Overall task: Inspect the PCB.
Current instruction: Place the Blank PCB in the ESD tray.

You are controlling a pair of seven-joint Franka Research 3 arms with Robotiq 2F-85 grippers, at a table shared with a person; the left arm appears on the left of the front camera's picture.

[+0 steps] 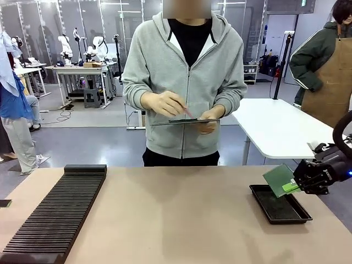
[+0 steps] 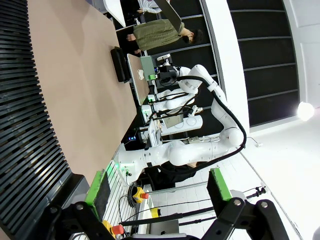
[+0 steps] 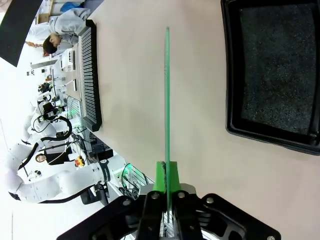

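Nearest, at the near left of the tan tabletop, lies a long black ribbed rack, and in the left wrist view the left pincer hangs with its green-padded fingers spread wide, nothing between them. At the right, the right pincer is clamped tight on one edge of the PCB, which it holds tilted in the air above the near-left corner of the black tray. Across the tabletop a person in a grey hoodie holds a dark tablet flat in one hand and touches it with the other hand.
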